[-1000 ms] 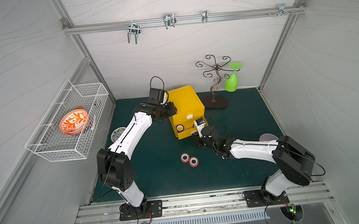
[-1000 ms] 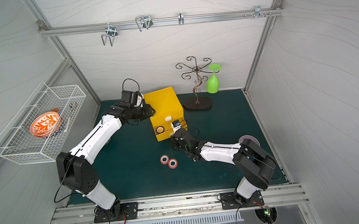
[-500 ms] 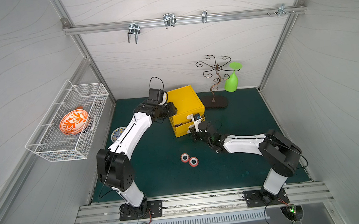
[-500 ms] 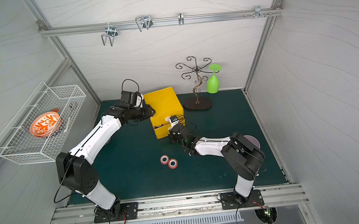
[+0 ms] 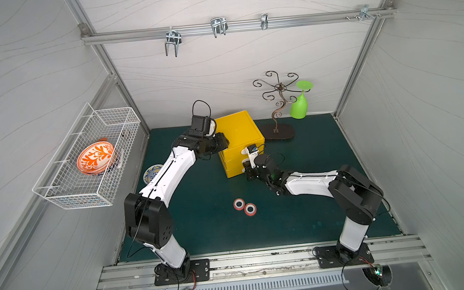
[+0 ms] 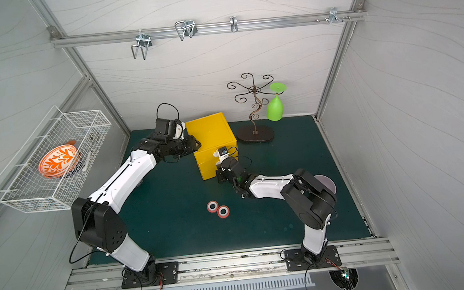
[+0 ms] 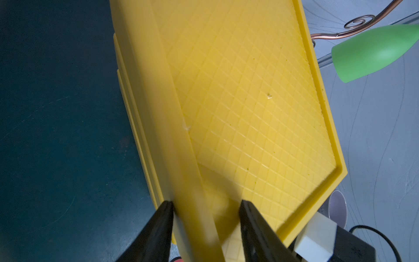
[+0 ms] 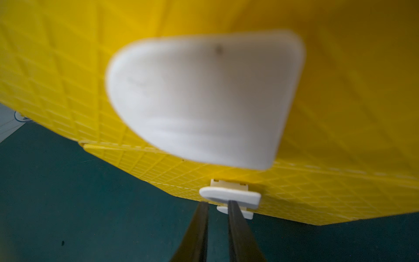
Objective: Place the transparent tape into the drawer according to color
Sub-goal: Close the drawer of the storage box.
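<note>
Two red rolls of transparent tape (image 5: 239, 204) (image 5: 250, 209) lie side by side on the green mat, seen in both top views (image 6: 212, 206). The yellow cabinet (image 5: 238, 133) stands behind them with its drawers pushed in. My left gripper (image 7: 205, 203) is shut on the cabinet's top edge at its left side, one finger on each face. My right gripper (image 8: 217, 203) is shut, its tips against the cabinet front just under a white drawer handle (image 8: 230, 196), with a lower handle (image 8: 247, 213) behind them. No other tape shows.
A wire basket (image 5: 65, 191) on the left wall holds an orange patterned bowl (image 5: 96, 159). A blue patterned plate (image 5: 151, 172) lies under my left arm. A metal stand (image 5: 276, 113) with a green glass (image 5: 299, 105) hanging upside down on it is to the right of the cabinet. A grey bowl (image 6: 326, 183) sits behind my right arm.
The lower drawer that stood out from the cabinet has gone in flush. My right gripper moved forward with it to the cabinet front. The left arm has not moved.
</note>
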Tool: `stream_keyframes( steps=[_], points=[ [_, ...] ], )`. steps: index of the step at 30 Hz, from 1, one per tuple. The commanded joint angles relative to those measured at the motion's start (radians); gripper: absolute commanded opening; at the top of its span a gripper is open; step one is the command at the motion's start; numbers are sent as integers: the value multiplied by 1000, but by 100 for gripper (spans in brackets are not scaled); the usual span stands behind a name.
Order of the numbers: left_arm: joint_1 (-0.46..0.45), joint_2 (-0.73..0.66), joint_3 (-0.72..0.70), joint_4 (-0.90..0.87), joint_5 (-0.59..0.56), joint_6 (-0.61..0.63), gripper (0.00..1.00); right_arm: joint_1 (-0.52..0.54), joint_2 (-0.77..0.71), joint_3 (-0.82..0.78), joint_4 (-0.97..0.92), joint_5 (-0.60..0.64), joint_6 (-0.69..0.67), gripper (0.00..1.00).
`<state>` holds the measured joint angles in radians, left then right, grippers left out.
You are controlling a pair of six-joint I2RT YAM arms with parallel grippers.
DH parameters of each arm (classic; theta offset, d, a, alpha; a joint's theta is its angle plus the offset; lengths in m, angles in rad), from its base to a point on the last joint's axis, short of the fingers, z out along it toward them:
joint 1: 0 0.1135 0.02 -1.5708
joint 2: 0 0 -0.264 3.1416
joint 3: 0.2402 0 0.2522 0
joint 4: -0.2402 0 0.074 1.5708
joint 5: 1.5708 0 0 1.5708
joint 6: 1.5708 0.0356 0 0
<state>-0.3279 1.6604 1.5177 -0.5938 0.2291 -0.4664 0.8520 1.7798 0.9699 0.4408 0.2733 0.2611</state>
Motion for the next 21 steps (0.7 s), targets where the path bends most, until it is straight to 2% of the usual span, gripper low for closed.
stream_keyframes(
  steps=[1, 5, 8, 11, 21],
  points=[
    [1, -10, -15, -63, 22, 12, 51, -11, 19, 32, 33, -6, -11, 22],
    [1, -13, -22, -64, 26, 12, 51, -10, -10, 2, 9, -12, -1, 28],
    [1, -15, -30, -64, 23, 14, 51, -10, -36, -58, 11, -25, 18, 42],
    [1, -17, -36, -63, 24, 14, 52, -11, -29, -107, 43, -23, 33, 51],
    [2, -13, -44, -58, 32, 12, 52, -11, 92, -137, 190, 19, 37, 59]
  ],
)
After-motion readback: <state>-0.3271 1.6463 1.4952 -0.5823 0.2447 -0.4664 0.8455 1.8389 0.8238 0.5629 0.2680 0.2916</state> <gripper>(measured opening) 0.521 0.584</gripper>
